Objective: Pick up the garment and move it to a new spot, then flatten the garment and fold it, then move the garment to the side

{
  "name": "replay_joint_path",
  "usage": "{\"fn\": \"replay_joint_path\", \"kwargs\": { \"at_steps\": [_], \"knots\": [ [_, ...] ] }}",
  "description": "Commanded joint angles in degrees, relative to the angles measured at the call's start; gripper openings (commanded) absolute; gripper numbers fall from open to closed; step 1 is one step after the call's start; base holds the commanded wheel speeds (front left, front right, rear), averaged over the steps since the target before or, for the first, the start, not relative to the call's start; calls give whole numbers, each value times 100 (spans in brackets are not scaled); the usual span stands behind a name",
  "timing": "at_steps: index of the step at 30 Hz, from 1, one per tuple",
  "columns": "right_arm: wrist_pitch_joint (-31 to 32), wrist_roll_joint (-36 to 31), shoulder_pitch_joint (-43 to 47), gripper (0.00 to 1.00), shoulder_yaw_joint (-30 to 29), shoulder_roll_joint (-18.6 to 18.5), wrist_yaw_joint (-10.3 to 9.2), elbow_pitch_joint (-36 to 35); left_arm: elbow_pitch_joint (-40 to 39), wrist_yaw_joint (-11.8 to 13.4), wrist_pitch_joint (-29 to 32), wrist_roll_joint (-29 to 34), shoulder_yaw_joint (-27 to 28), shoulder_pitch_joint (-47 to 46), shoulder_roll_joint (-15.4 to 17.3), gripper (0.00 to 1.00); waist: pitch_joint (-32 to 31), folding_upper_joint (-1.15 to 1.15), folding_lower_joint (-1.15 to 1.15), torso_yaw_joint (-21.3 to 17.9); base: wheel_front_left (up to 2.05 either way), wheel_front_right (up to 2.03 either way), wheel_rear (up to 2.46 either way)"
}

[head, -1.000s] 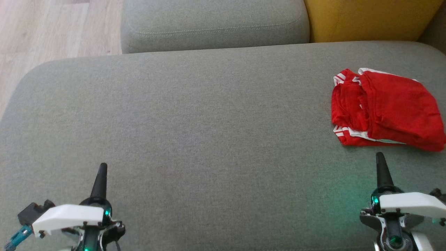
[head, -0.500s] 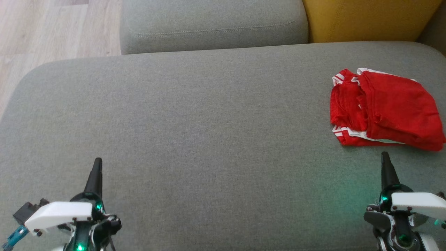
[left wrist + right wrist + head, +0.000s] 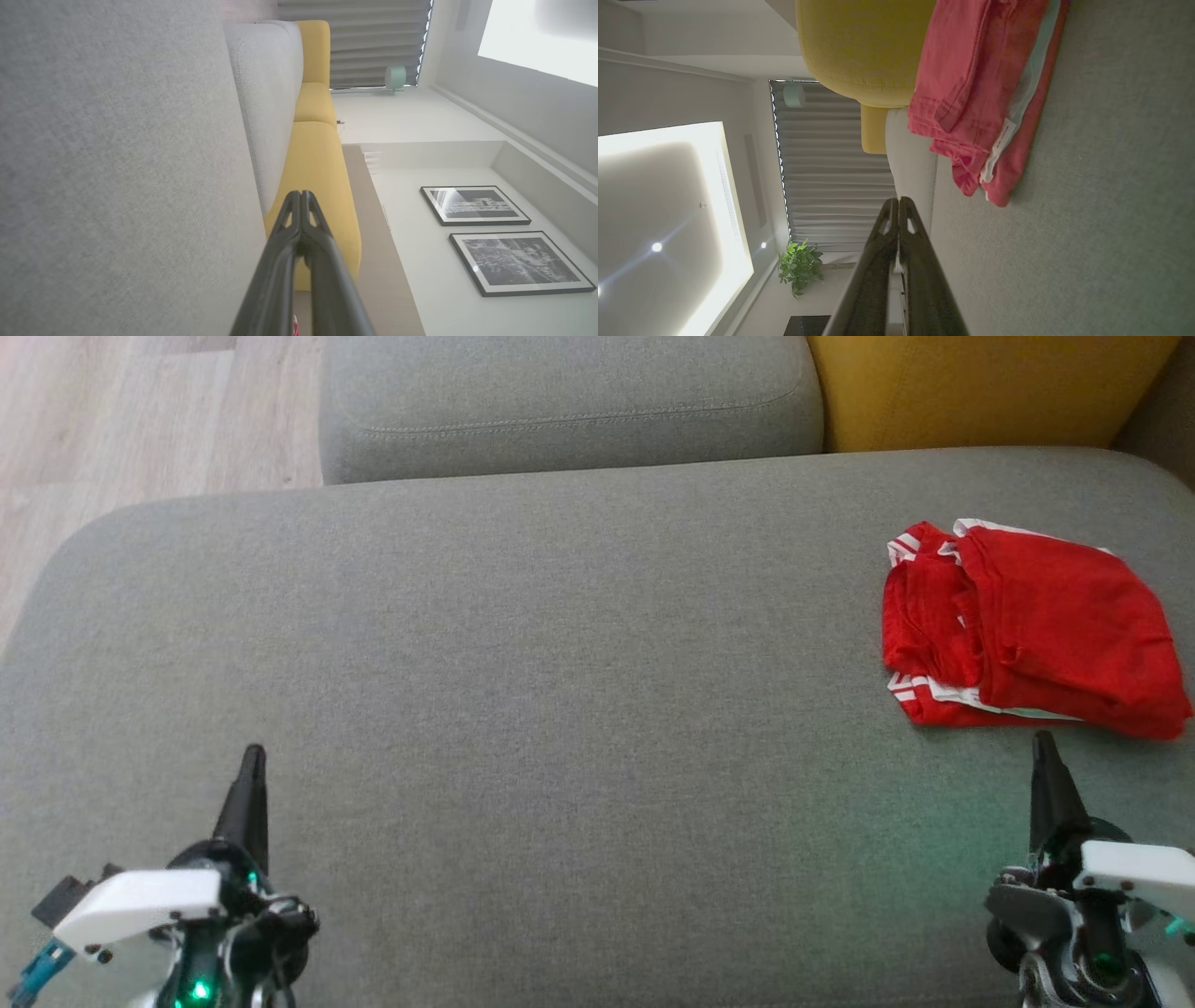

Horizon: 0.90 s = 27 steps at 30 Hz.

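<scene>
At the right end of the grey sofa seat [image 3: 560, 709] we see the red garment [image 3: 1032, 630] lying in a compact, layered bundle, its white-striped edges showing at the left and front, well clear of the bare middle of the cushion. Our left gripper [image 3: 252, 758] hovers low at the near left with its fingers pressed together and nothing between them. Our right gripper [image 3: 1044, 745], closed and empty too, sits just in front of the bundle without touching it. We judge the moving, flattening, folding and setting aside done, though the fold looks a little loose; little or nothing seems left to do.
</scene>
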Motion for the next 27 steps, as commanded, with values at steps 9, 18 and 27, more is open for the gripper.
{"fn": "replay_joint_path", "kwargs": {
  "at_steps": [9,18,27],
  "knots": [
    [120,360,-301,0,47,-82,11,-238,-172,-60,96,-291,275,-352,68,0,-4,0,0,-5,0,0,0],
    [133,347,-302,0,32,-72,11,-237,-172,-60,99,-288,278,-353,65,0,-4,0,0,-5,0,0,0],
    [145,334,-304,0,16,-61,11,-236,-172,-60,102,-285,282,-353,63,0,-4,0,0,-5,0,0,0]
  ]
}}
